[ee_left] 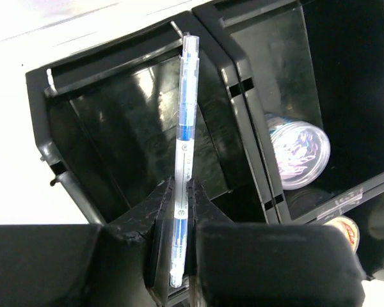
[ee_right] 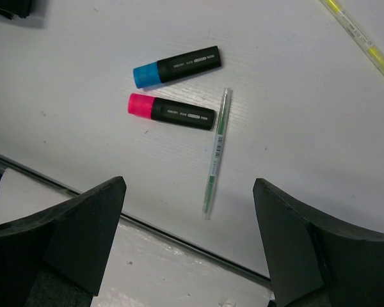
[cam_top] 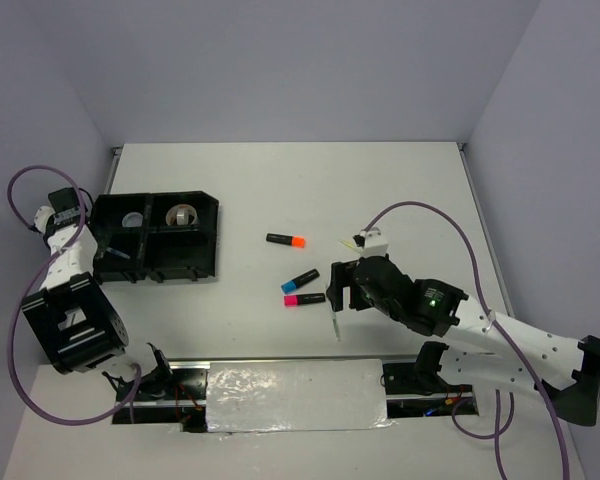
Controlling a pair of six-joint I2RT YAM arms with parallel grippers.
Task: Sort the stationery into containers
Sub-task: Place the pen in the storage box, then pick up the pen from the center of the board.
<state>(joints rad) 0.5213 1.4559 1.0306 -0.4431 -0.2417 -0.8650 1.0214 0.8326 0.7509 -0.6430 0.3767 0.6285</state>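
Left gripper clamps a blue pen, its length pointing straight out toward the tray; right gripper gapes empty.

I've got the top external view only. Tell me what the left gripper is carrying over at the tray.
Observer: The left gripper is shut on a thin clear pen with blue inside. The pen's far end points over a compartment of the tray.
Operator: Report the next compartment along.
Observer: A clear round tub of small colourful clips lies in it, close to the divider.
Operator: Now give me what's under the right gripper.
Observer: The right gripper is open above a pale-green pen, which lies close beside the black end of the pink highlighter.
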